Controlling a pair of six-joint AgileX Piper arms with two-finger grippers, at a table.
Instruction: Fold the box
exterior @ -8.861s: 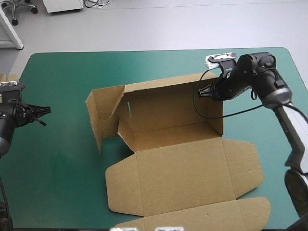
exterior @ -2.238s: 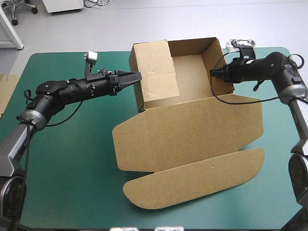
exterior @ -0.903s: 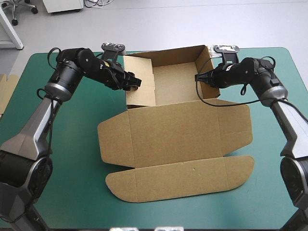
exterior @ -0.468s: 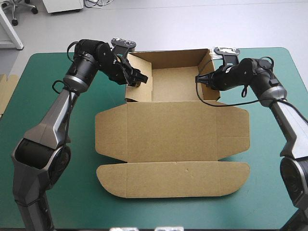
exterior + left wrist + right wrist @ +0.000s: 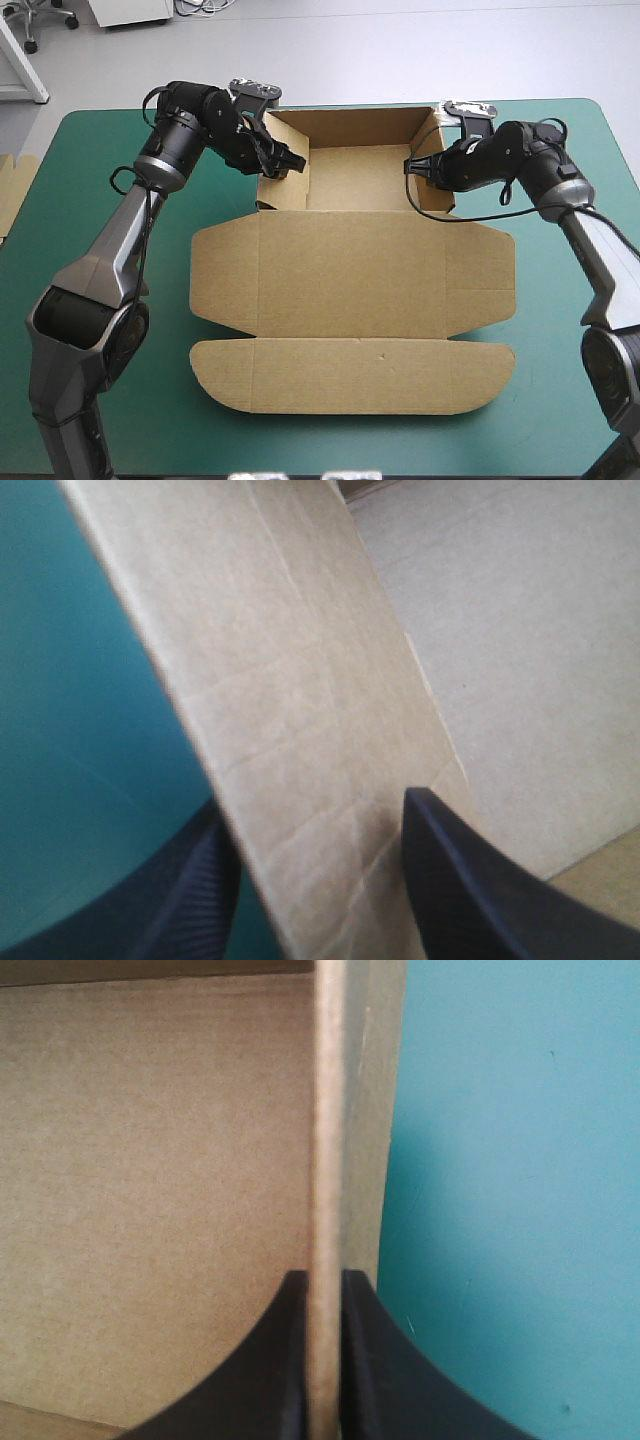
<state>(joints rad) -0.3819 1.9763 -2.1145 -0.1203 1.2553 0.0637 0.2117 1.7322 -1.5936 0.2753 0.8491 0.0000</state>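
We see the right gripper (image 5: 323,1278) clamped tight on the right wall of the box (image 5: 355,185). The left gripper (image 5: 320,810) straddles the left wall, fingers apart; the lid (image 5: 350,270) lies flat.

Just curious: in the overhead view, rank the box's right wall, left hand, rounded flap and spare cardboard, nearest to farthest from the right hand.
1. Right wall, pinched in the right hand.
2. Left hand, off to its left.
3. Rounded flap, at the front.
4. Spare cardboard, far left.
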